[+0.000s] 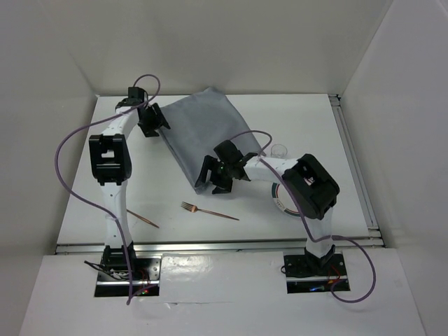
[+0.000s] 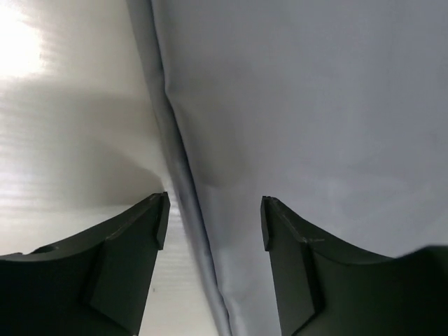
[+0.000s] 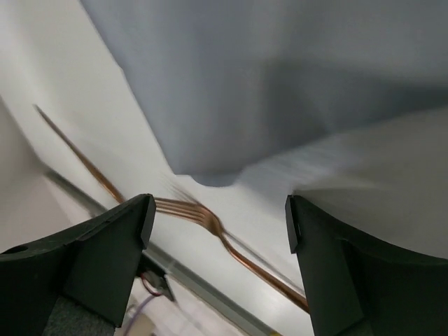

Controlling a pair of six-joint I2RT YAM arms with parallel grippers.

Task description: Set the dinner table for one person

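My left gripper (image 2: 213,210) hangs released, jaws wide apart, straddling the left edge of the grey mat (image 1: 203,126). My right gripper (image 3: 218,210) is released too, jaws spread above the mat's near corner. The white surface (image 1: 308,119) lies beneath both grippers and carries everything. The mat sits skewed on it, reaching from the far edge toward the middle. A copper fork (image 1: 208,211) lies close to the near edge, and a glass (image 1: 280,149) stands just right of the mat.
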